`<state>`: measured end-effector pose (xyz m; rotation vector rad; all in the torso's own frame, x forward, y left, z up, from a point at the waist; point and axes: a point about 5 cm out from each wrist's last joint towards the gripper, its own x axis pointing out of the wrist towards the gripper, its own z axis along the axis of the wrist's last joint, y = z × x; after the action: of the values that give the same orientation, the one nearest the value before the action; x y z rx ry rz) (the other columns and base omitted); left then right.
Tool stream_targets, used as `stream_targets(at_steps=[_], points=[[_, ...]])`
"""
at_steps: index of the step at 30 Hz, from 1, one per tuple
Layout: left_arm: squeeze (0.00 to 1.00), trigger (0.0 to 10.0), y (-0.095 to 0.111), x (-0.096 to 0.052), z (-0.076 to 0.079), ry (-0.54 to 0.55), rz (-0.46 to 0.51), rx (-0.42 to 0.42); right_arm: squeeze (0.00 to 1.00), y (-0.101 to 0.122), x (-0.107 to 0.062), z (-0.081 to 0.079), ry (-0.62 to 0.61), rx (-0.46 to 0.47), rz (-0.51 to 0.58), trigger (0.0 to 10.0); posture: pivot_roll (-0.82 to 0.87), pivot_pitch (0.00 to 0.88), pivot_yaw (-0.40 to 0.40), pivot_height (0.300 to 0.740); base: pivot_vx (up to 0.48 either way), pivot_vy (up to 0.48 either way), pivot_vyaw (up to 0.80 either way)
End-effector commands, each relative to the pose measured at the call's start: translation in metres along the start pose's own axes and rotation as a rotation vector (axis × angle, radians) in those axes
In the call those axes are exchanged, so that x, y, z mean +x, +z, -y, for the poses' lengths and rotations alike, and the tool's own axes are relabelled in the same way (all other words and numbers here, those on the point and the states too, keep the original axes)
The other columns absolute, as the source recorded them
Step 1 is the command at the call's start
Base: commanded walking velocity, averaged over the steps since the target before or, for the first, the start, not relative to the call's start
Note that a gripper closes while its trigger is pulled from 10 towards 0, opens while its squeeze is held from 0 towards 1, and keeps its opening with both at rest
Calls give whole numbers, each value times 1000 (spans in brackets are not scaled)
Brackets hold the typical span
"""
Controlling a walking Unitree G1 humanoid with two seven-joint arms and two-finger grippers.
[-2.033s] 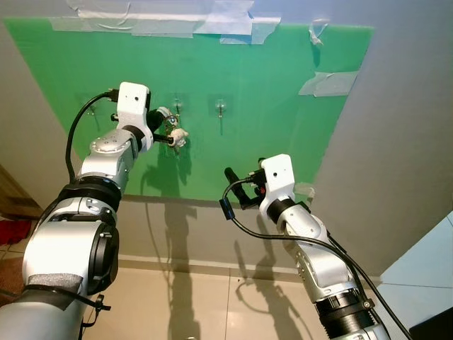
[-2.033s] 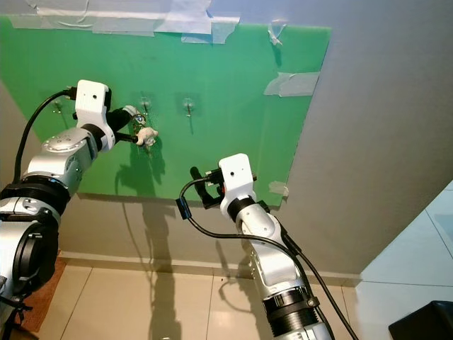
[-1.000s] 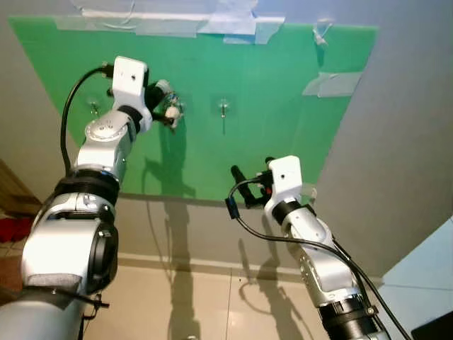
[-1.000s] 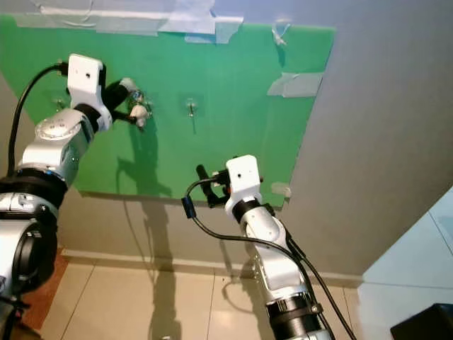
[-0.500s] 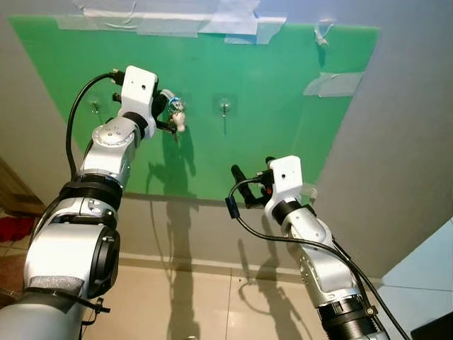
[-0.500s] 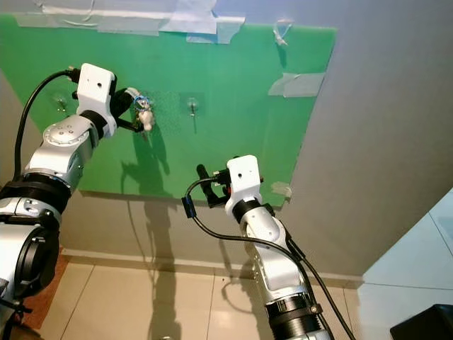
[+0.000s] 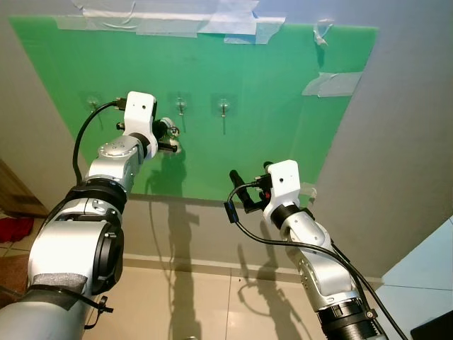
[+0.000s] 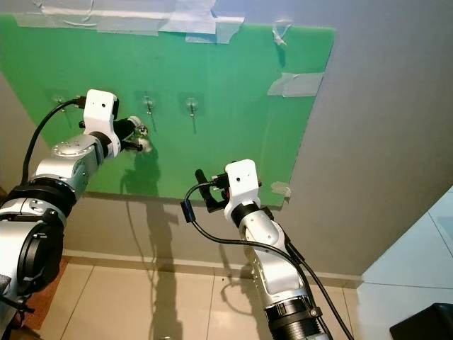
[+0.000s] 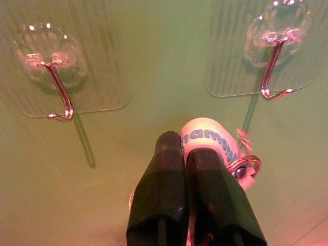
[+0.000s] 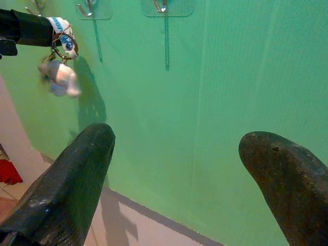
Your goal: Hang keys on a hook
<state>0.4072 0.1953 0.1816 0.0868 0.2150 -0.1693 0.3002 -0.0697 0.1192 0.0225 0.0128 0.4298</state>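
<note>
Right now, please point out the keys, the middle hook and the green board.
keys (image 9: 210, 141), left wrist view, white tag held in the left hand.
middle hook (image 7: 181, 108), left eye view, its metal stem.
green board (image 7: 276, 106), left eye view, bare surface.

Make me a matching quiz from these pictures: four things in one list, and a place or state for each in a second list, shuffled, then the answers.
Things:
1. keys
2. left gripper
3. right gripper
4. hooks

States:
A. jaws wide apart, holding nothing
B. bare, stuck on the green board
C. jaws shut on the keys
D. held below the hooks, not hung yet

Pairs: 1-D, 2-C, 3-A, 4-B
</note>
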Motion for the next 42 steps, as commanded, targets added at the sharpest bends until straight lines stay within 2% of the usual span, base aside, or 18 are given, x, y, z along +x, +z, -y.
stream_targets(at_steps=[1,6,12,19,23,29,30,37,42], points=[[0,0,8,1,0,7,-4,-28,0,4,-1,-1,-1,5,8,10000,-46,0,86,740,0,0,0],[0,0,10,2,2,-1,3,-12,0,4,-1,0,-3,5,5,10000,-48,0,87,740,0,0,0],[0,0,17,2,5,-20,51,45,0,3,-2,-1,-6,3,-1,10000,-47,0,88,740,0,0,0],[0,0,23,4,20,-136,60,177,0,1,-2,-3,1,9,-8,10000,-42,0,86,740,0,0,0],[0,0,26,4,25,-173,67,206,0,2,-2,-3,3,9,-9,10000,-42,0,85,740,0,0,0],[0,0,35,4,21,-138,109,178,0,1,-2,-3,5,9,-11,10000,-43,0,84,740,0,0,0],[0,0,41,3,16,-100,147,138,0,1,-2,-3,5,7,-12,10000,-43,0,84,740,0,0,0],[0,0,50,2,13,-92,189,109,0,2,-2,-3,6,5,-12,10000,-46,0,82,740,0,0,0],[0,0,62,1,12,-84,256,83,0,2,-2,-3,5,4,-13,10000,-49,0,84,740,0,0,0]])
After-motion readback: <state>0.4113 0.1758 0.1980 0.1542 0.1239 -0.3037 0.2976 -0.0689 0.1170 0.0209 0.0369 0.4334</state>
